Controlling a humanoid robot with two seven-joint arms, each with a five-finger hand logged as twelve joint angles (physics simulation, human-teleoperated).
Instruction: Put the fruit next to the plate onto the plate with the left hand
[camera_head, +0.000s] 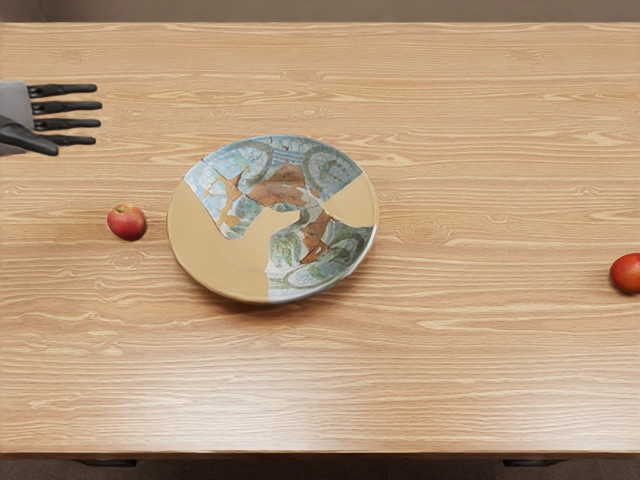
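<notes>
A small red apple (127, 221) lies on the wooden table just left of the plate (210, 258), a short gap between them. The plate is round, tan with a blue, green and rust pattern, and nothing lies on it. My left hand (62, 120) enters at the upper left edge, its dark fingers stretched out straight and spread, holding nothing. It hovers well above and left of the apple in the picture. The right arm does not show.
A second red fruit (627, 273) sits at the far right edge of the table, partly cut off by the frame. The wooden table (450, 380) spans the whole view, with its front edge near the bottom.
</notes>
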